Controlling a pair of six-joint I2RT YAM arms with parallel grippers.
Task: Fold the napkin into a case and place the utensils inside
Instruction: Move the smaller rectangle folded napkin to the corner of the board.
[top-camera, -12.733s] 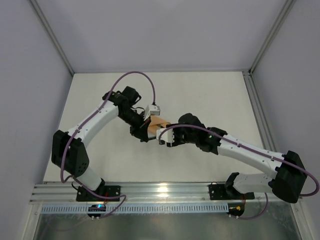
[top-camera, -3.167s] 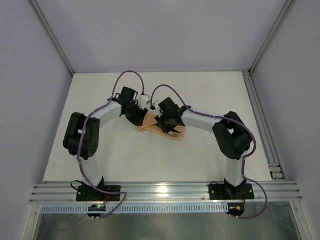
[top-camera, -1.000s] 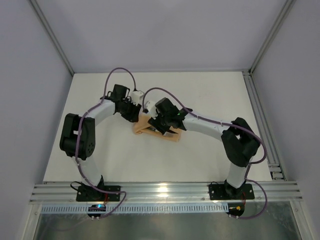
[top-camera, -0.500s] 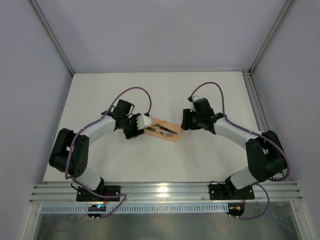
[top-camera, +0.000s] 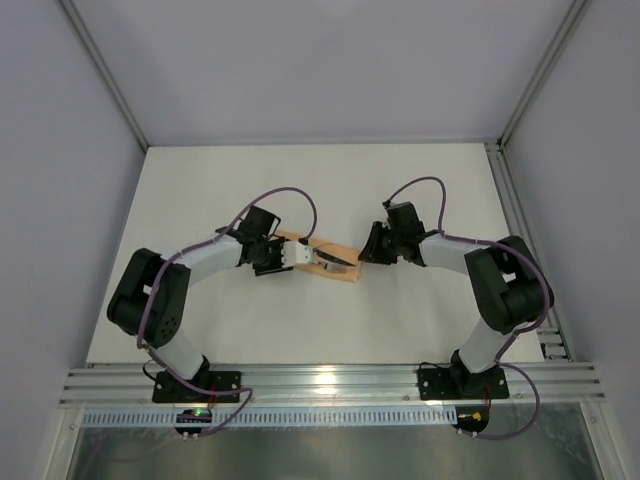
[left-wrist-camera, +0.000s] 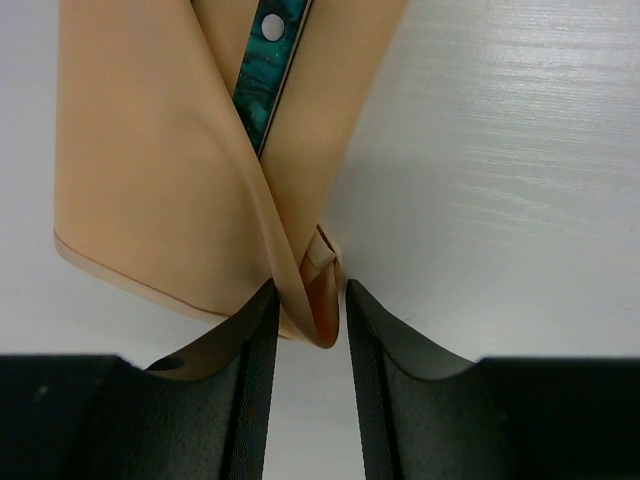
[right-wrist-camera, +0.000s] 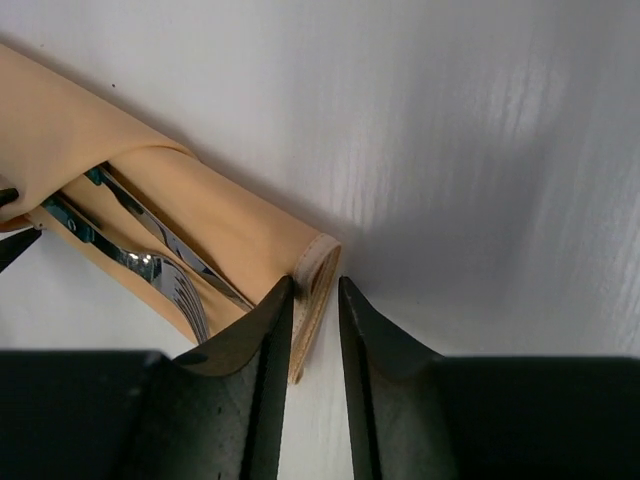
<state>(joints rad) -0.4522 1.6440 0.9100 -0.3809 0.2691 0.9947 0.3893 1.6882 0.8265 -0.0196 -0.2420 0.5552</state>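
Note:
The peach-orange napkin (top-camera: 322, 248) lies folded into a narrow case on the table. Its open end shows the silver fork (right-wrist-camera: 180, 290) and knife (right-wrist-camera: 165, 240) lying inside. A teal handle (left-wrist-camera: 265, 70) shows in the left wrist view. My left gripper (top-camera: 296, 255) sits low at the case's left end. Its jaws (left-wrist-camera: 308, 295) stand narrowly apart round a puffy folded corner, which is not squashed. My right gripper (top-camera: 366, 254) is at the right end. Its jaws (right-wrist-camera: 315, 290) stand narrowly apart round the hemmed corner, which touches one finger.
The white table (top-camera: 420, 190) stretches round the case. Metal frame posts and a rail (top-camera: 520, 230) border it on the right. Both arm bases sit on the near rail (top-camera: 320, 385).
Both arms have drawn away from over the case and dropped to its two ends. The left jaws have opened and the right jaws have narrowed round the cloth corners. The case has stayed in place.

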